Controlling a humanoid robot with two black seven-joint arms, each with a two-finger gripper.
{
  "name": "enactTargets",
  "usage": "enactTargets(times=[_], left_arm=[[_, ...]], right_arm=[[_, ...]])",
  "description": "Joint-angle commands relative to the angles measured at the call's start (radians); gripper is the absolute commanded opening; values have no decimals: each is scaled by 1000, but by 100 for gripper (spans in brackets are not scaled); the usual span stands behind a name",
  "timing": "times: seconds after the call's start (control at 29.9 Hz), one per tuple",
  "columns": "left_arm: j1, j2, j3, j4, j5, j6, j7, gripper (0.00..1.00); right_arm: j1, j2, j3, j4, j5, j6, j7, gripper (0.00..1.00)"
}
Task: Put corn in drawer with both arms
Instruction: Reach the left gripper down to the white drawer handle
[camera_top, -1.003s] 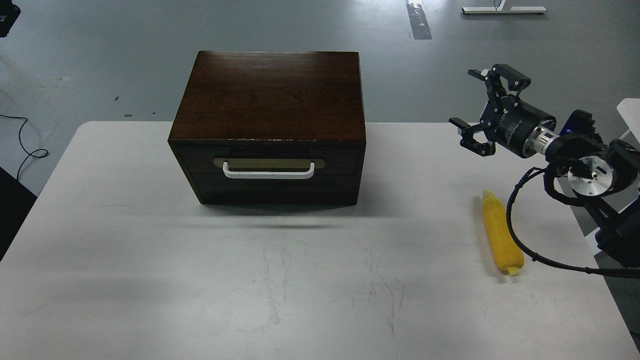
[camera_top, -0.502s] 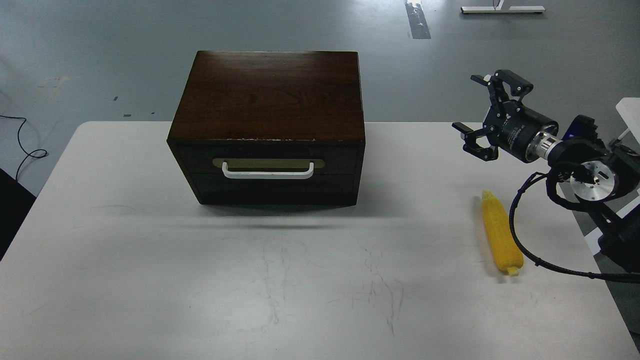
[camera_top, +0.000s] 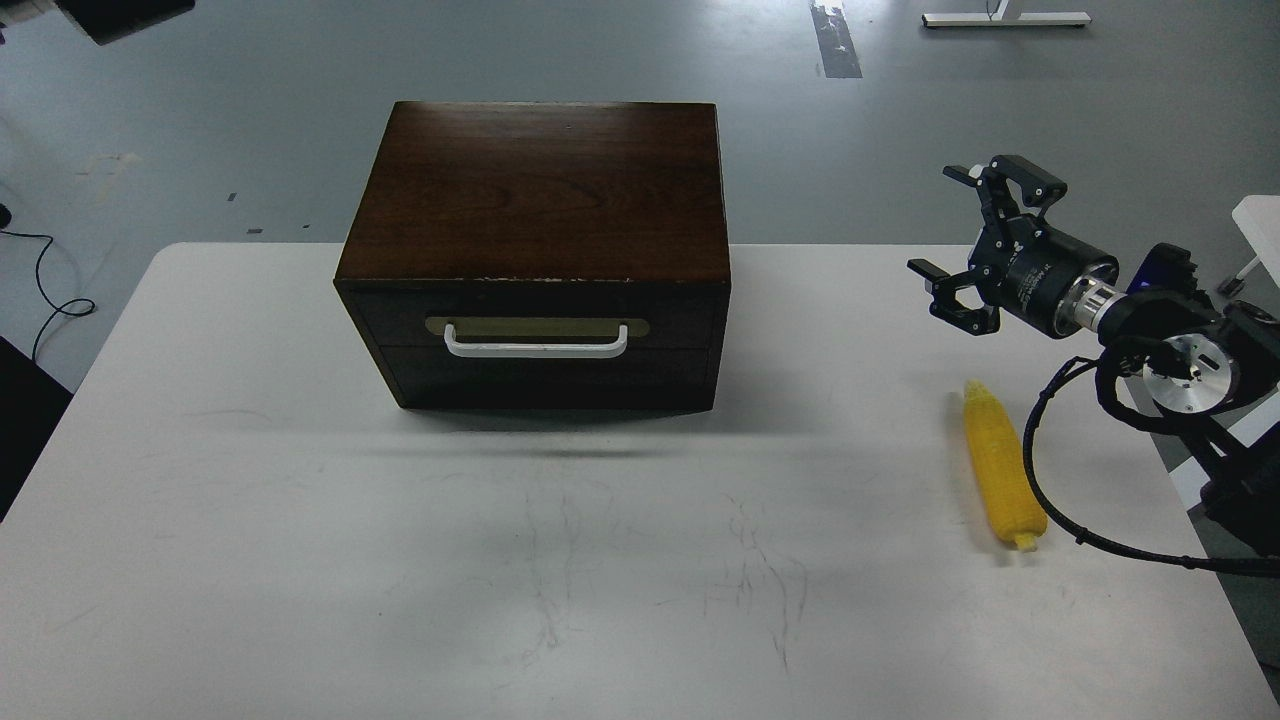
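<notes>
One knobbly yellow corn (camera_top: 1003, 480) lies on the matte white table (camera_top: 300, 520), right gripper (camera_top: 970, 240) spread empty above; the glossy wooden box's drawer (camera_top: 540, 335) is closed

Even overhead light, sharp, soft shadows

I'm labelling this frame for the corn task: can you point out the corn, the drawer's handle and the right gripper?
corn (camera_top: 1003, 478): head view, middle of the yellow cob lying on the table.
drawer's handle (camera_top: 537, 349): head view, middle of the white bar.
right gripper (camera_top: 968, 235): head view, midway between its spread fingertips.
</notes>
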Motion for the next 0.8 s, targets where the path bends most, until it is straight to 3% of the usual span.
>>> enactTargets(times=[0.0,0.3,0.64,0.77], left_arm=[[-1,-21,1,-42,161,12,0,98],[-38,-21,80,-187,464,12,0,98],[-369,-87,520,-239,614,12,0,98],[-432,-127,622,-237,654,14,0,98]], right_arm=[[-3,0,-16,0,0,1,0,100],[-15,2,-21,0,-2,1,1,100],[-34,9,-22,0,-5,-1,3,100],[-41,9,-22,0,-5,-1,3,100]])
